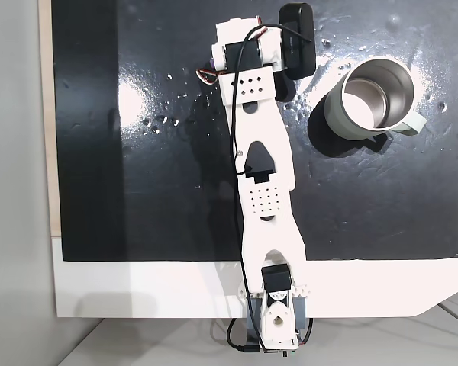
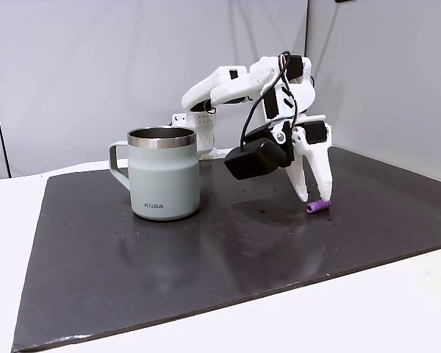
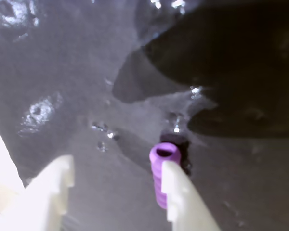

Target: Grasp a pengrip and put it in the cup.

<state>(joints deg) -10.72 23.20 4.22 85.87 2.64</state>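
Pengrip (image 3: 163,179) first: in the wrist view it lies on the dark mat between your gripper's (image 3: 118,180) two white fingers, hard against the inner face of the right-hand finger (image 3: 180,192) and well apart from the left-hand one (image 3: 50,190). The jaws stand about half open and hold nothing, with both tips down at or just above the mat; whether the right finger actually touches the purple cylinder or only overlaps it in that view, you cannot tell. In the side fixed view the gripper (image 2: 314,193) points steeply down and the pengrip (image 2: 318,207) lies on the mat at its tips, on their right. Your risk, as I judge it, comes from that off-centre line-up. If you close now, the far finger sweeps across a long gap and may push the small ribbed cylinder, which could roll or squirt out along the slick, shiny mat (image 2: 206,250) instead of seating between the pads. Pressing lower could also pin it under the right finger. A weak pinch near one end might let it tilt and drop on the way. The cup (image 2: 164,174) stands upright and well apart from the gripper, across the mat, with its handle turned away from the arm, so the carry is long enough for a poor grip to fail.
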